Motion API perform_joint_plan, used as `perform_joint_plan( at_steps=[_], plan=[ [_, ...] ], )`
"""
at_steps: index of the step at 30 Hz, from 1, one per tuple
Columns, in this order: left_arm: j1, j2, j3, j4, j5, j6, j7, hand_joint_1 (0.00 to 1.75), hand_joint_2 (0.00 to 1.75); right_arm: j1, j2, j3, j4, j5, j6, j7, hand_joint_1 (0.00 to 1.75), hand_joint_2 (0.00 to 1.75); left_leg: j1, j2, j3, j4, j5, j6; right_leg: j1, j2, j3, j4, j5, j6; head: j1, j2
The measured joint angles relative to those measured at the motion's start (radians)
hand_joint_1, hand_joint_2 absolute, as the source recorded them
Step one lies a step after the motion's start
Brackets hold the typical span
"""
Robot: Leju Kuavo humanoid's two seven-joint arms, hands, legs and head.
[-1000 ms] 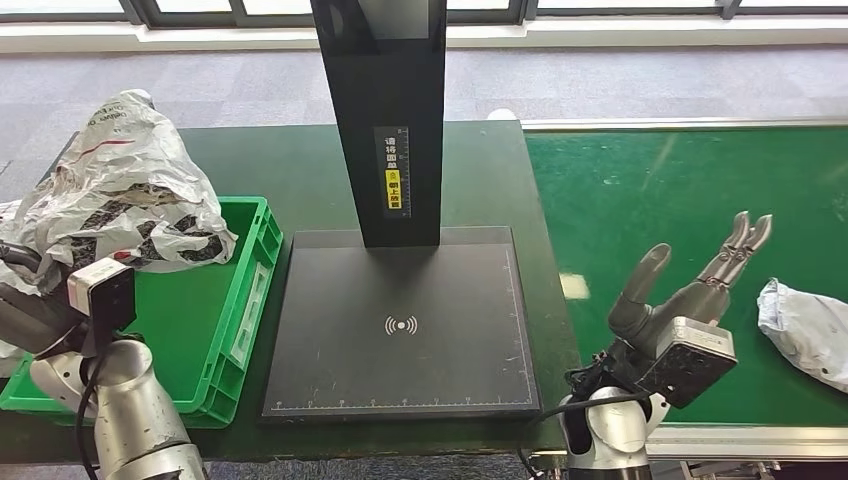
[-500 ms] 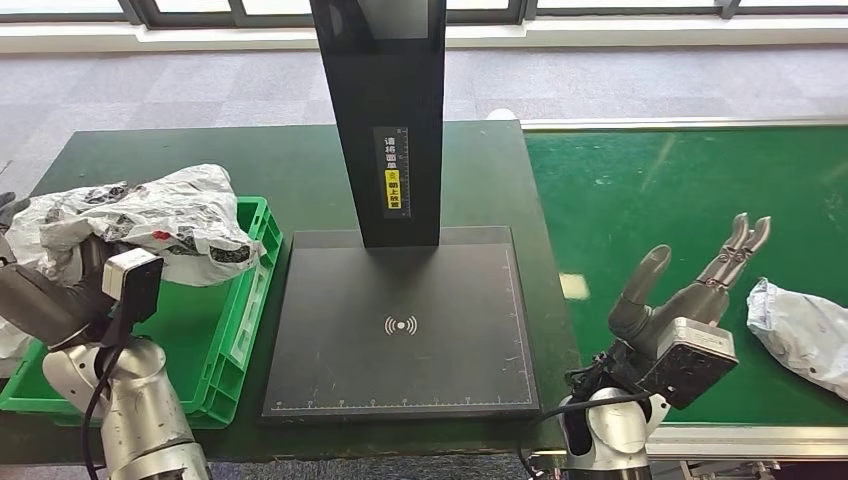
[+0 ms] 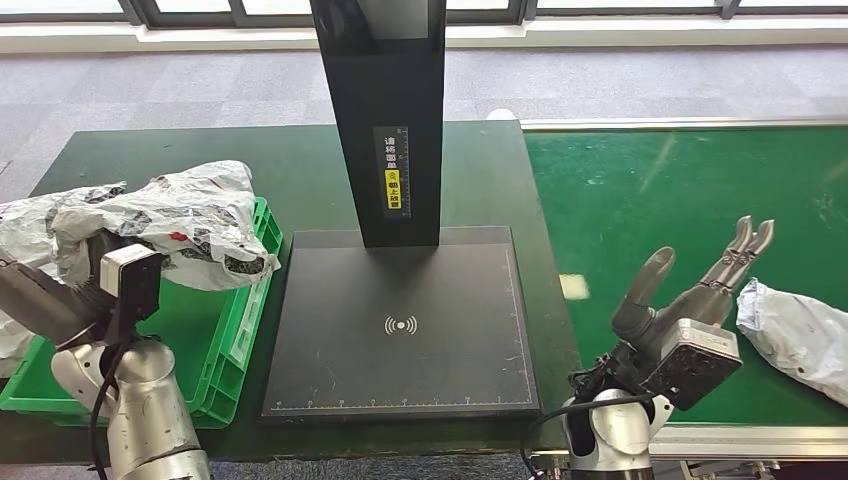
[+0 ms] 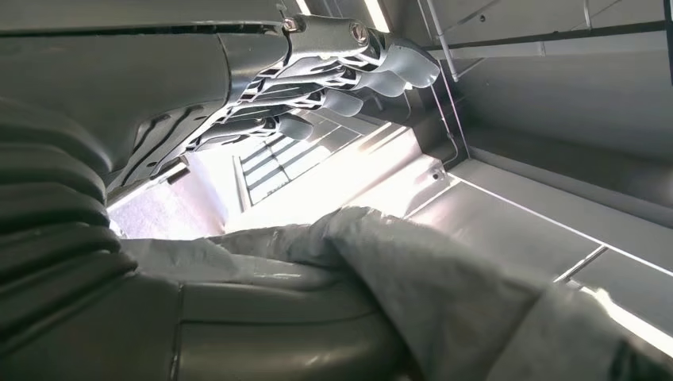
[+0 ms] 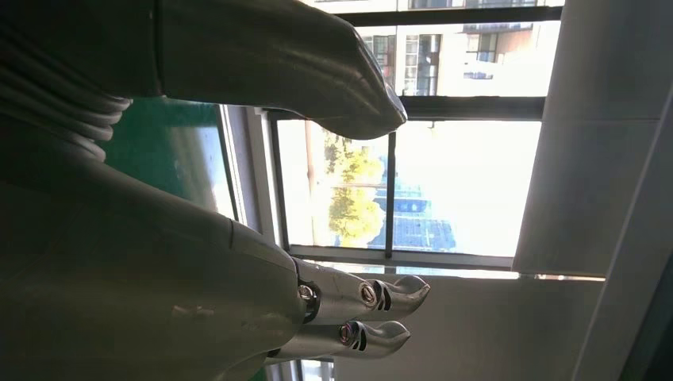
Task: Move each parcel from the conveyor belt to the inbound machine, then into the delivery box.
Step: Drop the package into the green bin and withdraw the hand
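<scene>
A crumpled white-and-black parcel (image 3: 170, 225) lies across the far rim of the green delivery box (image 3: 215, 340) and over my left hand, whose fingers it hides in the head view. In the left wrist view the left hand (image 4: 198, 119) has its fingers (image 4: 349, 75) stretched away from the thumb, and the parcel (image 4: 413, 270) lies over the thumb side without being clasped. My right hand (image 3: 690, 290) stands open, fingers up, over the near edge of the green conveyor belt (image 3: 680, 190). A second white parcel (image 3: 800, 335) lies on the belt just right of it, not touching.
The black inbound machine plate (image 3: 400, 330) lies between box and belt, its dark column (image 3: 385, 120) rising behind. More white wrapping (image 3: 12, 340) shows at the box's left edge. A dark green table (image 3: 290, 170) carries box and machine.
The left arm has shifted the parcel right. The belt parcel has crept left toward my right hand.
</scene>
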Motion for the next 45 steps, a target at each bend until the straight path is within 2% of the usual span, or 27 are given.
perform_joint_plan(
  at_steps=[8, 12, 19, 33, 38, 45],
  plan=[
    [0.001, 0.000, 0.011, 0.002, 0.065, 0.000, -0.058, 0.00, 0.00, 0.006, 0.000, 0.000, 0.000, 0.000, 0.011, 0.000, 0.00, 0.00, 0.000, 0.000, 0.000, 0.000, 0.000, 0.000, 0.000, 0.000, 0.000, 0.000, 0.000, 0.000, 0.000, 0.000],
    [0.002, 0.000, 0.018, 0.004, 0.063, 0.000, -0.060, 0.00, 1.75, 0.007, 0.000, -0.001, 0.004, 0.001, 0.016, 0.000, 0.00, 0.00, 0.000, 0.000, 0.000, 0.000, 0.000, 0.000, 0.000, 0.000, 0.000, 0.000, 0.000, 0.000, 0.000, 0.000],
    [0.003, 0.000, -0.003, 0.028, -0.037, 0.000, 0.104, 0.00, 1.75, 0.019, 0.000, -0.021, 0.010, 0.012, 0.023, 0.000, 0.00, 0.00, 0.000, 0.000, 0.000, 0.000, 0.000, 0.000, 0.000, 0.000, 0.000, 0.000, 0.000, 0.000, 0.000, 0.000],
    [0.003, 0.001, 0.006, 0.077, -0.061, 0.000, 0.116, 0.00, 1.75, 0.029, -0.001, -0.036, 0.025, 0.025, 0.042, 0.000, 0.00, 0.00, 0.000, 0.000, 0.000, 0.000, 0.000, 0.000, 0.000, 0.000, 0.000, 0.000, 0.000, 0.000, 0.000, 0.000],
    [0.003, 0.001, 0.025, 0.090, -0.088, 0.000, 0.145, 0.00, 1.75, 0.028, -0.001, -0.049, 0.045, 0.036, 0.056, 0.000, 0.00, 0.00, 0.000, 0.000, 0.000, 0.000, 0.000, 0.000, 0.000, 0.000, 0.000, 0.000, 0.000, 0.000, 0.000, 0.000],
    [0.010, 0.001, 0.047, 0.083, -0.050, 0.000, 0.156, 0.00, 1.75, 0.020, -0.001, -0.074, 0.094, 0.053, 0.071, 0.000, 0.00, 0.00, 0.000, -0.001, 0.000, 0.000, 0.000, 0.000, 0.000, -0.001, 0.000, 0.000, 0.000, 0.000, 0.000, 0.000]
  ],
)
